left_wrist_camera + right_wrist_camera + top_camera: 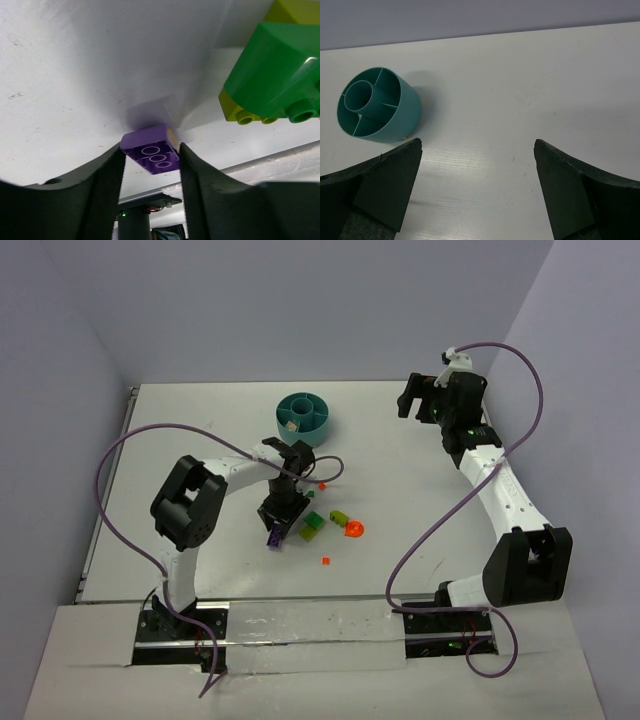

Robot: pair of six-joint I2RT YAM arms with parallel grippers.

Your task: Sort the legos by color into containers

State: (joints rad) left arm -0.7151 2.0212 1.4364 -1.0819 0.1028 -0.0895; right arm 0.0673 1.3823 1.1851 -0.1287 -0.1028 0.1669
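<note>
Clamps a purple lego [151, 149] in the left gripper [277, 524], one finger pressed to each side, the brick tilted with its ringed face toward the wrist camera, on the near side of the teal bowl [322, 425] and well apart from it. Shows a green lego [272, 70] touching a lime-yellow lego [234, 106] just beside that grip, likewise on the bowl's near side. Shows a second lime lego [340, 517] and an orange-red round piece [353, 530] close together, about as far from the bowl as the green lego and more toward the right arm's side. Puts one tiny orange bit [325, 560] farthest of all from the bowl, another tiny orange bit [322, 485] closest to it. Reveals a small pale item [290, 426] inside one bowl compartment; cannot tell what. Keeps the right gripper [477, 145] spread wide with nothing between its fingers, off to the bowl's right, apart from it, over bare table [520, 90].
</note>
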